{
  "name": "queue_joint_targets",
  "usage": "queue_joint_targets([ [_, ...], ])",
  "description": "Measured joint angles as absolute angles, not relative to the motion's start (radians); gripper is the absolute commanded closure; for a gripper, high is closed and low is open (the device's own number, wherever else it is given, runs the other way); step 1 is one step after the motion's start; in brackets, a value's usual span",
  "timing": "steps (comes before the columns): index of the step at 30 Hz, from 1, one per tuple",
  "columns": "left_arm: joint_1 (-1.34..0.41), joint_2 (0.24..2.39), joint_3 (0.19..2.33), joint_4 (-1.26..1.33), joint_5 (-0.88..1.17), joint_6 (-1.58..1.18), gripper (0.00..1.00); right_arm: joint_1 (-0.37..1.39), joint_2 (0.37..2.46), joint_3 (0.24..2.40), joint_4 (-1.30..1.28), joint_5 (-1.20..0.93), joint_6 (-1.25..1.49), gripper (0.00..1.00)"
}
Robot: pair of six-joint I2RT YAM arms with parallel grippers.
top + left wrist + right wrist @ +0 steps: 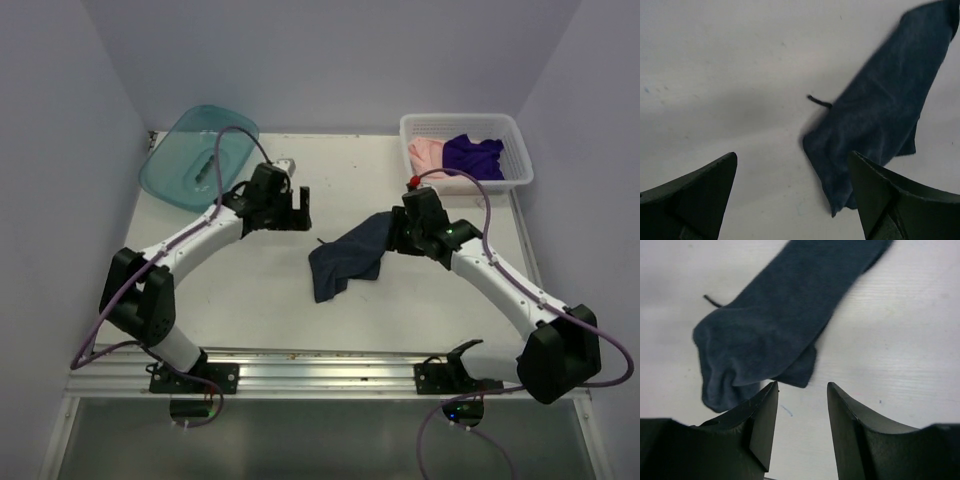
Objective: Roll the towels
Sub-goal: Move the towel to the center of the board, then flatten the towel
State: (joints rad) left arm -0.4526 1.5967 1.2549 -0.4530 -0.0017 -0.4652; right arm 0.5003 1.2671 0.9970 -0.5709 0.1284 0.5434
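The slate-blue towel (347,258) lies crumpled and unrolled in the middle of the table, a loose thread at its left edge. It also shows in the left wrist view (885,110) and the right wrist view (785,315). My left gripper (293,213) is open and empty, to the towel's upper left, jaws wide apart (792,165). My right gripper (394,238) is open and empty at the towel's upper right end, the cloth just ahead of its fingertips (802,390). The purple towel (472,155) and the pink towel (427,152) lie bunched in the white basket (465,121).
A teal plastic tub (196,155) sits at the back left corner. The white basket is at the back right. Walls close the table on the left, back and right. A metal rail (320,368) runs along the near edge.
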Motion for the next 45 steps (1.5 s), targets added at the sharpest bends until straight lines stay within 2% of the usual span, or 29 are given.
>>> queue_joint_targets([
  [5, -0.624, 1.592, 1.092, -0.442, 0.035, -0.508, 0.08, 0.456, 1.308, 0.914, -0.565, 0.094, 0.544, 0.51],
  [11, -0.678, 1.54, 0.916, -0.396, 0.091, -0.567, 0.11, 0.464, 1.412, 0.871, -0.515, 0.032, 0.543, 0.5],
  [20, -0.734, 1.604, 0.881, -0.27, 0.151, -0.629, 0.17, 0.464, 1.563, 0.87, -0.419, -0.035, 0.542, 0.51],
  [23, -0.741, 1.626, 0.87, -0.246, 0.152, -0.646, 0.23, 0.464, 1.6, 0.871, -0.397, -0.048, 0.542, 0.55],
  [26, -0.742, 1.633, 0.869, -0.226, 0.146, -0.66, 0.33, 0.464, 1.612, 0.876, -0.368, -0.056, 0.547, 0.65],
  [27, -0.743, 1.637, 0.869, -0.221, 0.142, -0.664, 0.45, 0.464, 1.616, 0.877, -0.361, -0.06, 0.551, 0.78],
  [29, -0.743, 1.642, 0.869, -0.215, 0.135, -0.67, 0.56, 0.464, 1.618, 0.876, -0.35, -0.064, 0.559, 0.91],
  [30, -0.744, 1.648, 0.869, -0.215, 0.133, -0.673, 0.65, 0.464, 1.618, 0.875, -0.349, -0.064, 0.563, 1.0],
  [32, -0.744, 1.659, 0.869, -0.213, 0.13, -0.677, 0.73, 0.464, 1.617, 0.875, -0.348, -0.062, 0.574, 1.0],
  [33, -0.744, 1.659, 0.869, -0.214, 0.126, -0.674, 0.84, 0.464, 1.616, 0.875, -0.347, -0.062, 0.578, 1.0],
  [36, -0.746, 1.659, 0.869, -0.216, 0.12, -0.675, 1.0, 0.464, 1.593, 0.868, -0.35, -0.043, 0.588, 1.0],
  [41, -0.738, 1.658, 0.894, -0.26, 0.107, -0.667, 1.0, 0.463, 1.5, 0.878, -0.379, 0.015, 0.591, 1.0],
  [45, -0.686, 1.65, 0.994, -0.31, 0.121, -0.642, 1.0, 0.429, 1.487, 0.987, -0.425, 0.044, 0.575, 1.0],
])
